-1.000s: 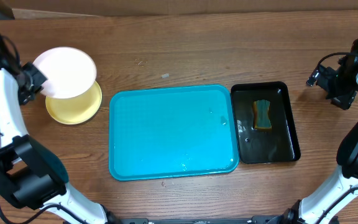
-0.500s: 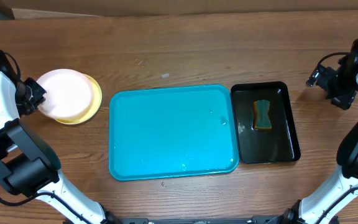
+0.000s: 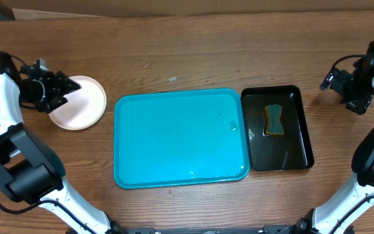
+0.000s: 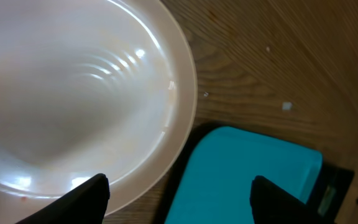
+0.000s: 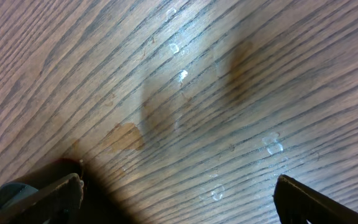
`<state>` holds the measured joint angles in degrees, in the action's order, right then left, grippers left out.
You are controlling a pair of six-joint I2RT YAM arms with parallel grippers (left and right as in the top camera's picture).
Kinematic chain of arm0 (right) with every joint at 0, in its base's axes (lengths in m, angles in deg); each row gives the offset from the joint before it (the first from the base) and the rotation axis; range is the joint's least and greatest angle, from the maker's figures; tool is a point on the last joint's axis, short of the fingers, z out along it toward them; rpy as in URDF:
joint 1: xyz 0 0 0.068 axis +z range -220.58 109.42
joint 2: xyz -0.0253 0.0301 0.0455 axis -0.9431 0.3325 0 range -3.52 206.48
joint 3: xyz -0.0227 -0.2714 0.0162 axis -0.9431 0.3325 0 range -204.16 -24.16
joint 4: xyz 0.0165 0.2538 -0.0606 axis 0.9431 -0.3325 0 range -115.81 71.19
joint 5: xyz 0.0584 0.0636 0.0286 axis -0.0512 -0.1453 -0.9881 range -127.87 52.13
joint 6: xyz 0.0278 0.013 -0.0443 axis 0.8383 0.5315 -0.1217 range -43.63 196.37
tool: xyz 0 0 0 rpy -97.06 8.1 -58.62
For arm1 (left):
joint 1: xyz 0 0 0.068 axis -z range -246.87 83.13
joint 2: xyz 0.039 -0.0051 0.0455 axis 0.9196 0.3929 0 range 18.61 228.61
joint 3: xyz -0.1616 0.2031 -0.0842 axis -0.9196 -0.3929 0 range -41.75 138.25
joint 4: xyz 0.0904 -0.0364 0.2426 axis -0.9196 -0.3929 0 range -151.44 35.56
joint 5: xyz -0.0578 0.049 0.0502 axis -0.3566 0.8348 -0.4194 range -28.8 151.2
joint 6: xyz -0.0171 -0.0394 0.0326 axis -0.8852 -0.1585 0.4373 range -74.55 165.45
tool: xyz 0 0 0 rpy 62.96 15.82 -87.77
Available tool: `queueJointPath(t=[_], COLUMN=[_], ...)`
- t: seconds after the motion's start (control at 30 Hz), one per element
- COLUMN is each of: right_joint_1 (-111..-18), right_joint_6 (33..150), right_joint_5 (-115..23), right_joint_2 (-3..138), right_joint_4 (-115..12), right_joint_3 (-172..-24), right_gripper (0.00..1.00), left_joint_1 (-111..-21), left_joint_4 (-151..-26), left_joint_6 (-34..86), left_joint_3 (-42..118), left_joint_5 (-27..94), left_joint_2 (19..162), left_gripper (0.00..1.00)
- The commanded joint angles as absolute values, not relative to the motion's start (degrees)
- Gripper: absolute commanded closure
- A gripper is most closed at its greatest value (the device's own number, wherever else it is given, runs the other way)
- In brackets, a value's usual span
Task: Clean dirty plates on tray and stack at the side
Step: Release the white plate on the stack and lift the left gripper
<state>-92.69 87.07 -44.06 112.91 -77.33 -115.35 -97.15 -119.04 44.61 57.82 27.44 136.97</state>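
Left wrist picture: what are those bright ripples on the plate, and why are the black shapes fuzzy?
Left wrist: the ripples are light glare on the glossy plate; the black shapes are fingers of the left gripper, too close to focus. Overhead: the same plate looks sharp, evenly lit.

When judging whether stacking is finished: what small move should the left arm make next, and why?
Probably lift the left gripper clear of the plate: its jaws stand open, the plate lies flat beside the tray, which holds no plates.
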Motion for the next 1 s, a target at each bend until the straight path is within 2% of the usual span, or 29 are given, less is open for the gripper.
queueJointPath(t=[0.0,0.07,0.47,0.8,0.97], right_joint_1=[-92.77,-92.77,-92.77,-92.77,-92.77], right_joint_6=[87.26,87.26,87.26,87.26,87.26], right_joint_5=[-44.41,-44.41,-44.41,-44.41,-44.41], right_joint_2=[112.21,112.21,112.21,112.21,112.21], right_joint_4=[-77.11,-77.11,-77.11,-77.11,-77.11], right_joint_3=[-116.86,-116.86,-116.86,-116.86,-116.86], right_gripper=[0.0,0.0,0.0,0.0,0.0], left_joint_1=[-94.61,-92.67,-83.84,-81.72,-81.72], left_joint_4=[-120.26,-120.79,-120.39,-120.37,-120.39], left_joint_6=[46.6,46.1,46.14,46.14,46.14], left_joint_3=[58.08,58.08,58.08,58.08,58.08], left_joint_5=[22.48,22.85,24.05,41.41,45.93], left_joint_2=[135.82,135.82,135.82,135.82,135.82], left_gripper=[0.2,0.0,0.0,0.0,0.0])
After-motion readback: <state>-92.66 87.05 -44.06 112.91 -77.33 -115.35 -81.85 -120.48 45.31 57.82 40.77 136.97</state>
